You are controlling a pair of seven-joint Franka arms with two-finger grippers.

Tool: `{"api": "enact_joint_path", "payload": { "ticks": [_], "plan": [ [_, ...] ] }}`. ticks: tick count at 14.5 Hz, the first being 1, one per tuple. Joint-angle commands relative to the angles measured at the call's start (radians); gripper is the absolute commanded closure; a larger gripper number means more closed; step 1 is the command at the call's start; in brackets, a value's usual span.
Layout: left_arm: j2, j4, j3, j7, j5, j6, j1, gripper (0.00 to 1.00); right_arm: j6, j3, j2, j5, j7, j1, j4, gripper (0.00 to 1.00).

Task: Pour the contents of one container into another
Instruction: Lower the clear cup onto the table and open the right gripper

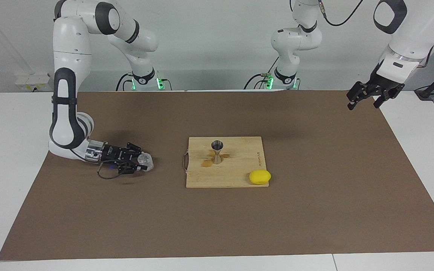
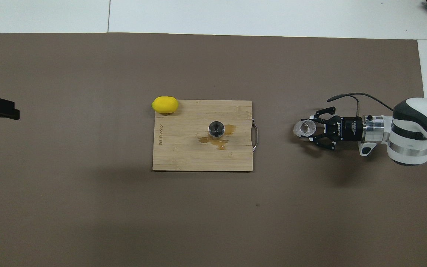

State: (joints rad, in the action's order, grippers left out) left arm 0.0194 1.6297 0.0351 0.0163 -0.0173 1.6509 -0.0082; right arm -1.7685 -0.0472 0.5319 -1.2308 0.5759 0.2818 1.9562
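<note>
The clear glass cup (image 1: pixel 146 161) stands upright on the brown mat toward the right arm's end of the table, beside the cutting board; it also shows in the overhead view (image 2: pixel 304 128). My right gripper (image 1: pixel 141 162) lies low and level over the mat, its fingers closed on the cup's sides, also in the overhead view (image 2: pixel 308 129). The silver hourglass jigger (image 1: pixel 217 151) stands upright on the wooden board (image 1: pixel 239 177), as the overhead view (image 2: pixel 216 129) shows. My left gripper (image 1: pixel 365 99) waits open, high over the mat's edge at the left arm's end.
Brown liquid stains (image 2: pixel 222 142) spread on the board around the jigger. A yellow lemon (image 1: pixel 260 177) lies at the board's corner farthest from the robots, toward the left arm's end. The board has a metal handle (image 2: pixel 255 132) facing the glass cup.
</note>
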Motion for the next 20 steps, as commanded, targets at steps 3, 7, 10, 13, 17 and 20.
{"api": "enact_joint_path", "payload": {
  "ticks": [3,7,10,13,17,20],
  "plan": [
    [0.011,-0.001,0.003,-0.01,0.019,-0.014,-0.007,0.0,0.008,-0.008,0.003,0.04,-0.021,0.011,-0.003,1.0],
    [0.016,0.001,0.002,-0.01,0.019,-0.014,-0.007,0.0,0.001,-0.008,0.003,0.05,-0.019,0.014,-0.003,1.0],
    [0.017,-0.001,0.002,-0.01,0.019,-0.016,-0.007,0.0,0.0,-0.008,0.003,0.05,-0.018,0.014,-0.003,0.71],
    [0.017,-0.001,0.002,-0.01,0.019,-0.016,-0.007,0.0,0.0,-0.008,0.003,0.05,-0.013,0.014,-0.003,0.34],
    [0.017,-0.002,-0.006,-0.01,0.02,-0.016,-0.007,0.0,0.001,-0.008,0.003,0.051,-0.013,0.014,-0.007,0.01],
    [0.017,-0.001,-0.006,-0.009,0.022,-0.013,-0.007,0.0,0.018,-0.008,0.003,0.051,-0.011,0.016,-0.011,0.0]
  ]
}}
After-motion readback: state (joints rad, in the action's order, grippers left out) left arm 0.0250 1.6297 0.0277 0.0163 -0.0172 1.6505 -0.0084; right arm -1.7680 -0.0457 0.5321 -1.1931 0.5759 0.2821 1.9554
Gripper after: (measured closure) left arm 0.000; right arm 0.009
